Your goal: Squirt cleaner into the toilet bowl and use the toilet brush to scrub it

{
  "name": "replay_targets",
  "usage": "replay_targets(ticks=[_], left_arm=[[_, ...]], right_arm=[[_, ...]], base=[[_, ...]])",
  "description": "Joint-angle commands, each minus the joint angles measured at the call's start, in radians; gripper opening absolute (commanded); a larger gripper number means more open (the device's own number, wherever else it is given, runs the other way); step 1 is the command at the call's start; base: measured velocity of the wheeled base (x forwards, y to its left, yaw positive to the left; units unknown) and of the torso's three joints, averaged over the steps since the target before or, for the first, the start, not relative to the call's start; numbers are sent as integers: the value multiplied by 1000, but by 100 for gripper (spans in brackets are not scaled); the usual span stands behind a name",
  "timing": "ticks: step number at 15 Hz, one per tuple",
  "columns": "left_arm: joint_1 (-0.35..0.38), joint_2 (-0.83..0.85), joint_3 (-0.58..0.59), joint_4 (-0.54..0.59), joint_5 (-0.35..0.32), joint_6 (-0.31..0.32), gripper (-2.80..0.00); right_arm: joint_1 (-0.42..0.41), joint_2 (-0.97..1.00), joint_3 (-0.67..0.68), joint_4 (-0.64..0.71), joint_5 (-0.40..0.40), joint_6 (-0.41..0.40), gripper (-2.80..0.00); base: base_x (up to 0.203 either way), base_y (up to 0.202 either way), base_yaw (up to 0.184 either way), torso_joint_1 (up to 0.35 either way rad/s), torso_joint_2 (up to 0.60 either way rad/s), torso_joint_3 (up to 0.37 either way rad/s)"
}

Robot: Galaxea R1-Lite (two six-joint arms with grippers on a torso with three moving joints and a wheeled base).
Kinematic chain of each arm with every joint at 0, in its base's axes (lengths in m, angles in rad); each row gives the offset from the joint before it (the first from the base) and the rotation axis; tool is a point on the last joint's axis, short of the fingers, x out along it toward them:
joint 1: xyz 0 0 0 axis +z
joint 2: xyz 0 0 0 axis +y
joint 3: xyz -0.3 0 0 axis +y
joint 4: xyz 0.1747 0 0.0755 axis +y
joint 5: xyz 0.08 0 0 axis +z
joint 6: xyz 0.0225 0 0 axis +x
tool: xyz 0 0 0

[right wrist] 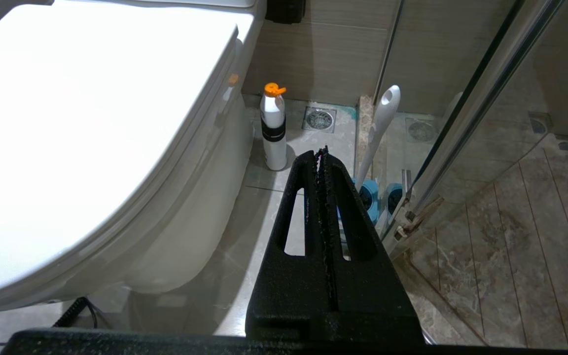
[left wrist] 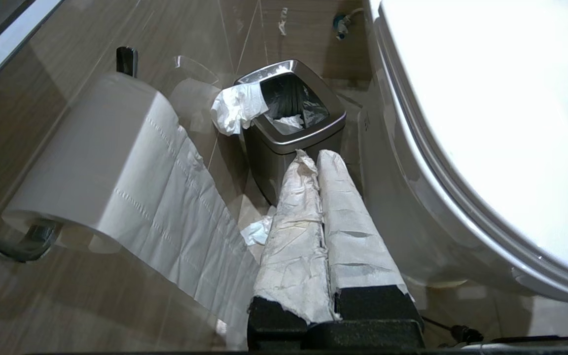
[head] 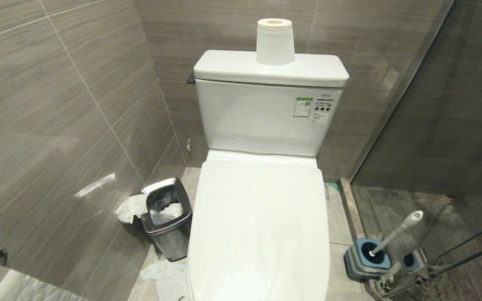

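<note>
I see the toilet (head: 260, 225) with its lid down, so the bowl is hidden from me. My left gripper (left wrist: 319, 155), fingers paper-wrapped and pressed together, hangs near the steel bin (left wrist: 291, 123). My right gripper (right wrist: 322, 154), also pressed together, is low beside the toilet. The toilet brush (head: 396, 233) leans in its blue holder (head: 368, 257), bristles out of sight. A white bottle (right wrist: 273, 129) stands just beside the toilet base.

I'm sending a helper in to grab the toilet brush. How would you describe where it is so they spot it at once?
Start at the white toilet, lid down. On the floor to its right, by the glass shower partition, sits a square blue-grey holder. The toilet brush leans out of it: the only long white handle there, unlike the white bottle with an orange cap.
</note>
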Motion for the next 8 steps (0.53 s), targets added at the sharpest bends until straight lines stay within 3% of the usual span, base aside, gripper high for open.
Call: replay_targets(ticks=[1,8], left_arm=[[0,0,0,-5,2,-3,-280],[0,-2,6,-26,4,-3,-280]], right_arm=[[0,2,0,-1,0,0,-280],[1,1,0,0,-1,0,-280]], base=[[0,0,0,0,0,0],[0,0,0,0,0,0]])
